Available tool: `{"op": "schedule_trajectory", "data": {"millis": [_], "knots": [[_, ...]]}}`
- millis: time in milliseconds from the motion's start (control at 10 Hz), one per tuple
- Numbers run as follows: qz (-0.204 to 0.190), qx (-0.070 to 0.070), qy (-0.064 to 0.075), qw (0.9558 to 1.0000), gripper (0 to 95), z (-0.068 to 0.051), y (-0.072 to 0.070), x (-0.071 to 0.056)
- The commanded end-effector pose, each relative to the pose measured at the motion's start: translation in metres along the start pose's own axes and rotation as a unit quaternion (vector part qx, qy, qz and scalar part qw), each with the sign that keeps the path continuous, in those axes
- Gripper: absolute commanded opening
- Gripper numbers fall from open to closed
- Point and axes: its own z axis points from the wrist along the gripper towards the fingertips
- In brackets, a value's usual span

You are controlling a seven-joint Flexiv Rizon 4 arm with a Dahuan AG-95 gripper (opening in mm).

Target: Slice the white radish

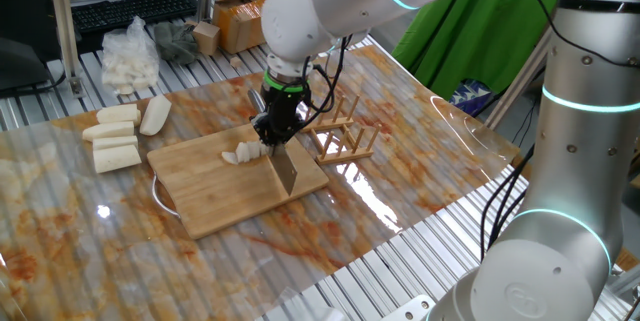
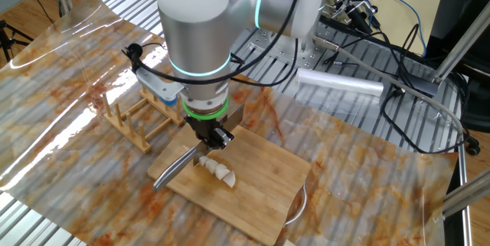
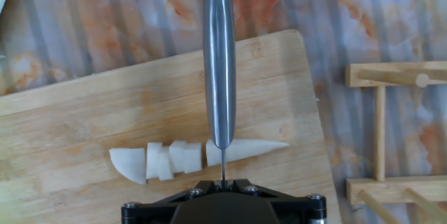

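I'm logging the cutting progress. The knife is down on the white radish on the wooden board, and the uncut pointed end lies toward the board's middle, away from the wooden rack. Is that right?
Not quite. In the hand view the knife is on the white radish on the wooden board, but the uncut pointed end points toward the wooden rack; the cut slices lie on the far side from it.

Opposite table sides; hand view overhead, close

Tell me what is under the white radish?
The white radish, some of it already cut into slices, lies on a wooden cutting board. The knife in the gripper covers a narrow strip of it.
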Motion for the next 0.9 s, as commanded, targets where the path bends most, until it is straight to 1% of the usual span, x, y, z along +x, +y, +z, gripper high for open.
{"op": "schedule_trajectory", "data": {"millis": [100, 300, 500, 700, 800, 900], "knots": [[0.001, 0.001, -0.004, 1.0, 0.0, 0.0041, 0.0016, 0.0004], [0.001, -0.001, -0.002, 1.0, 0.0, 0.0055, 0.0009, -0.0001], [-0.002, -0.004, -0.005, 1.0, 0.0, 0.0124, 0.0006, -0.0018], [-0.001, -0.004, -0.007, 1.0, 0.0, 0.0132, 0.0005, -0.0003], [0.001, -0.008, -0.008, 0.9999, 0.0, 0.0133, 0.0003, 0.0004], [0.002, -0.009, -0.007, 0.9999, 0.0, 0.0137, 0.0004, 0.0004]]}}
